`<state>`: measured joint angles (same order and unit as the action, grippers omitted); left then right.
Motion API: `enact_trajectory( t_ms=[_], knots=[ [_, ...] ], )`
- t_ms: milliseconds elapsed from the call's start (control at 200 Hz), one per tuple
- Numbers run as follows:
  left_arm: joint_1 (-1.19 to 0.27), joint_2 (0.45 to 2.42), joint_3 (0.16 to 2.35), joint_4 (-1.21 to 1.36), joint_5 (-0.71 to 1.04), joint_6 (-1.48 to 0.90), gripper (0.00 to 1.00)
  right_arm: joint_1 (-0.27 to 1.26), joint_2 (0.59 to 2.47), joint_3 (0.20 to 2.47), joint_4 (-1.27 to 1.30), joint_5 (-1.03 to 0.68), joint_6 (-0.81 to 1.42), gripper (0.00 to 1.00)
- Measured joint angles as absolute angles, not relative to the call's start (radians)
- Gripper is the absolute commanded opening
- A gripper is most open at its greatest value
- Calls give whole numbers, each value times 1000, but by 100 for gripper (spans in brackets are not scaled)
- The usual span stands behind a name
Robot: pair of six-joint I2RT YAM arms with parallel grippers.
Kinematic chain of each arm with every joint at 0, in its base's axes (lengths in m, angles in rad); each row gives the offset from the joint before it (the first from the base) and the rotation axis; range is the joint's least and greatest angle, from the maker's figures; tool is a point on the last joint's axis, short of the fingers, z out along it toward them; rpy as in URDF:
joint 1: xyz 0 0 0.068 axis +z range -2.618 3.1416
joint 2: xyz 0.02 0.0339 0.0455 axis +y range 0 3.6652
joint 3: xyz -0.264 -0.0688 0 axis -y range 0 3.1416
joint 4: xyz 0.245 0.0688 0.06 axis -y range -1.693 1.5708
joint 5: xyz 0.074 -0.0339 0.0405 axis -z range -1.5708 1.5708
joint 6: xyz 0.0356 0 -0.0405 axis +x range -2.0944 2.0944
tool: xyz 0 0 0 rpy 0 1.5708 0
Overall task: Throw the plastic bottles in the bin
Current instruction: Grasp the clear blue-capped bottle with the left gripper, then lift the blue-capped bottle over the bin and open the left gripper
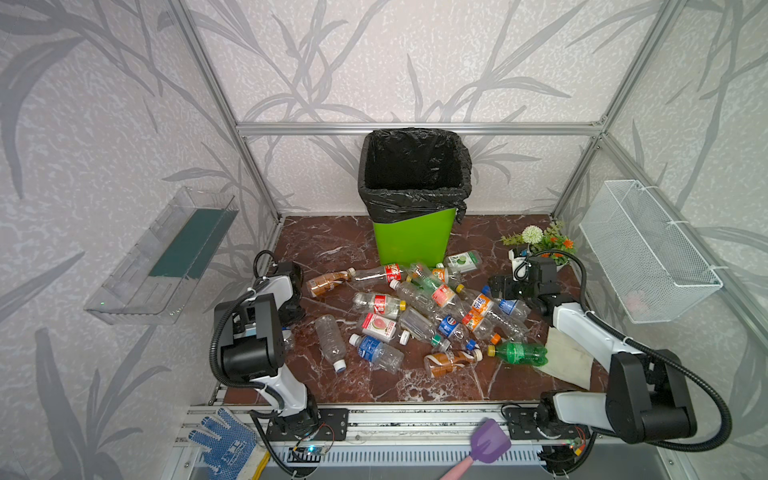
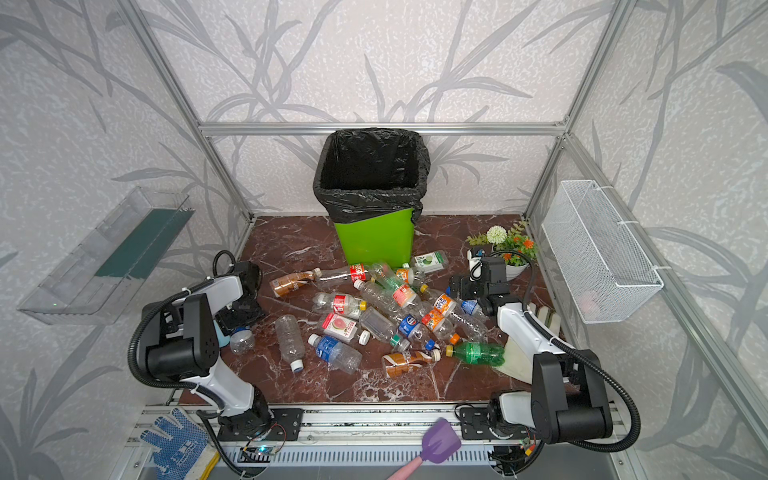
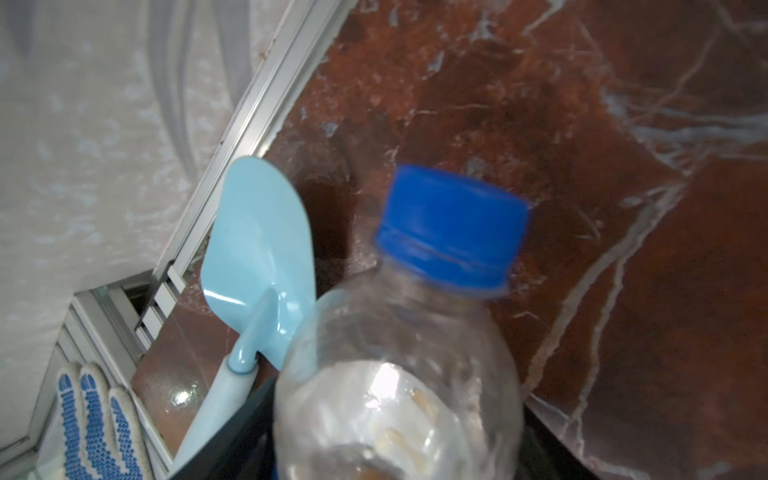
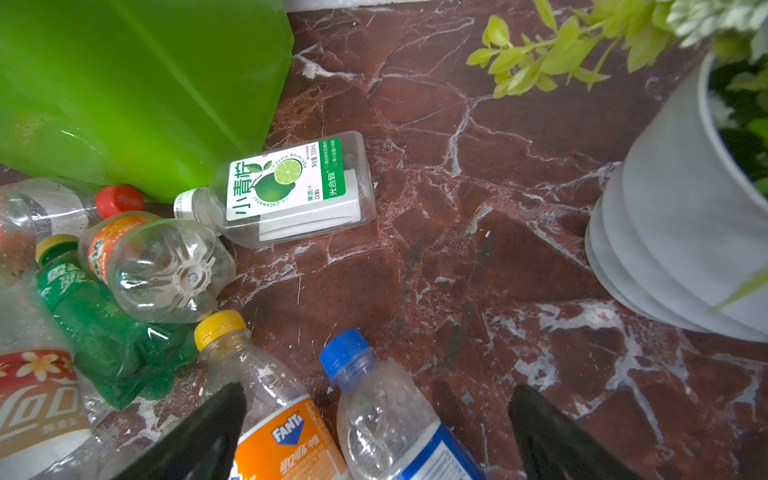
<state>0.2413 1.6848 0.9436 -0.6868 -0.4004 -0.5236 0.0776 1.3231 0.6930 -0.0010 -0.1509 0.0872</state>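
Now the clear bottle [image 3: 399, 374] sits between the closing jaws of my left gripper [image 3: 395, 432], near the left wall, beside a blue scoop [image 3: 257, 257]. My right gripper [image 4: 376, 415] hangs spread wide over the other bottles [image 1: 432, 307], heaped before the bin [image 1: 411, 241].
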Motion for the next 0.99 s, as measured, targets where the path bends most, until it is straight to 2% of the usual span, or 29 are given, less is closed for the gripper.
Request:
enact_trajectory(
  t_ms=[180, 270, 545, 725, 900, 995],
  knots=[
    [241, 1672, 942, -670, -370, -507, 43, 78, 1320, 693, -9, -149, 91, 100],
    [241, 1645, 934, -648, -334, -495, 37, 78, 1319, 693, -9, -149, 97, 100],
    [183, 1432, 921, -551, -184, -448, 36, 78, 1288, 693, -15, -132, 101, 100],
    [84, 1274, 947, -473, -102, -429, 37, 78, 1246, 693, -18, -121, 101, 100],
    [-52, 1142, 1127, -377, -100, -366, 41, 78, 1217, 693, -27, -113, 102, 100],
    [-70, 1085, 1256, -292, -106, -339, 41, 78, 1200, 693, -30, -108, 107, 100]
  ],
)
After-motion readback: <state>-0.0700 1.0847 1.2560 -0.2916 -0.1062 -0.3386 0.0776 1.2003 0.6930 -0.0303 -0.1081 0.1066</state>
